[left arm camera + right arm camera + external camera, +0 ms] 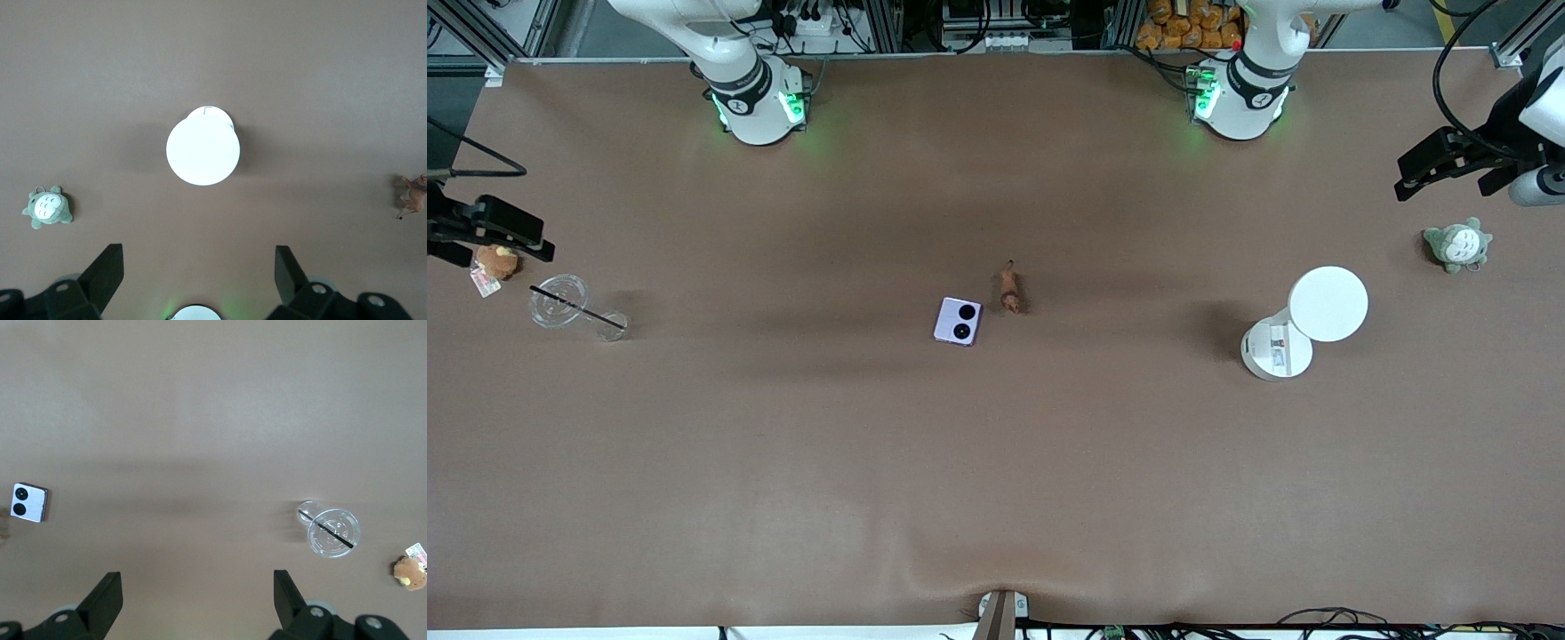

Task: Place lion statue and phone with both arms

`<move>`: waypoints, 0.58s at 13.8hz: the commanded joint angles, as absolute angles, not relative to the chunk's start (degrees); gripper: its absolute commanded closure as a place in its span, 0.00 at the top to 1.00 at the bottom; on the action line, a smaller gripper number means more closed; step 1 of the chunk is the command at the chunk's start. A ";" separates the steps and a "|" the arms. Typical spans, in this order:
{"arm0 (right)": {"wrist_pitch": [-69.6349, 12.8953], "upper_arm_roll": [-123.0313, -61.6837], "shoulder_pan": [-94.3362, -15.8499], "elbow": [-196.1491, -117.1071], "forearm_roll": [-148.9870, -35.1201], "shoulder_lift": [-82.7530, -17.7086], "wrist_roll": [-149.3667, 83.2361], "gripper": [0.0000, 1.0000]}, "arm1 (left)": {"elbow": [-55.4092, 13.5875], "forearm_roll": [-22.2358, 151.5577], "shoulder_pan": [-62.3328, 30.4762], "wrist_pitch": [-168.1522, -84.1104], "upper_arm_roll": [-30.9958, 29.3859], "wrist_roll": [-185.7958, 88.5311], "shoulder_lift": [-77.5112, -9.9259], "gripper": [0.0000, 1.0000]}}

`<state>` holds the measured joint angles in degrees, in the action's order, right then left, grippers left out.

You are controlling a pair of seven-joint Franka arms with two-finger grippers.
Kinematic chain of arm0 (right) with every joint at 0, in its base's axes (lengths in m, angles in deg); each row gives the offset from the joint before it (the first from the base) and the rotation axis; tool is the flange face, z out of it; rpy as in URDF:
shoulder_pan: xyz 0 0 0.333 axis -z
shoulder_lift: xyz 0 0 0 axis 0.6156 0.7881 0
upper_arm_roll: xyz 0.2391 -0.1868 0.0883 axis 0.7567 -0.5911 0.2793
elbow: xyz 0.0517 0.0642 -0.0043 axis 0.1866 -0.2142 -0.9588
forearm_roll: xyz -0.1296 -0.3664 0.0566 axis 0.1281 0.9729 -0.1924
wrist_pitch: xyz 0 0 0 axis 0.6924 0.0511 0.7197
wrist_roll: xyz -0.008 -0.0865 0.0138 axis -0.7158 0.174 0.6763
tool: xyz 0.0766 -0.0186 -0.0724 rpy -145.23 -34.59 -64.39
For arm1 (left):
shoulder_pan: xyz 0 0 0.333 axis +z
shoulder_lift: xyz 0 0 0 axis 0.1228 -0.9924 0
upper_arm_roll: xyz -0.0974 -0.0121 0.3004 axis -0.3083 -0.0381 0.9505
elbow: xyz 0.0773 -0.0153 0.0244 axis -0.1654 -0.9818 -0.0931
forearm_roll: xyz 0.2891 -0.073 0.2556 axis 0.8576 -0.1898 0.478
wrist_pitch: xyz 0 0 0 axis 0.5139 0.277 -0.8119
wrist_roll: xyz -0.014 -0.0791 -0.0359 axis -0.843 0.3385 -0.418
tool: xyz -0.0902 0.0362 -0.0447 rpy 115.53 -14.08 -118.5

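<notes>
The lion statue [1010,290], a tiny reddish-brown figurine, lies in the middle of the table and also shows in the left wrist view [415,196]. Beside it, slightly nearer the front camera and toward the right arm's end, lies the phone [958,321], pale lavender with two black circles [30,502]. My left gripper [1440,164] hangs open and empty over the left arm's end of the table [199,267]. At the right arm's end, my right gripper [507,233] also hangs open and empty [197,590]. Both are well away from the lion and the phone.
A white round-topped stand [1303,324] and a grey-green plush [1458,244] sit toward the left arm's end. A clear cup with a black straw [569,305] stands upright beside an orange-brown plush [496,260] at the right arm's end.
</notes>
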<state>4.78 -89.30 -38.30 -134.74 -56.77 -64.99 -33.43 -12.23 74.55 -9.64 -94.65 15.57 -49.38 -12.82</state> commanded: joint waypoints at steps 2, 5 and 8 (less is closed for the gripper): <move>0.33 -89.02 -37.47 -138.64 -55.65 -63.41 -31.95 1.00 | -10.32 74.27 -9.34 -93.43 15.50 -49.74 -13.17 1.00; 0.50 -89.11 -37.82 -139.08 -55.65 -63.59 -31.59 1.00 | -9.97 74.36 -9.43 -93.43 15.59 -49.65 -13.61 1.00; 0.59 -89.11 -37.82 -139.08 -55.65 -63.50 -31.86 1.00 | -10.14 74.09 -9.60 -93.26 15.50 -49.21 -13.61 1.00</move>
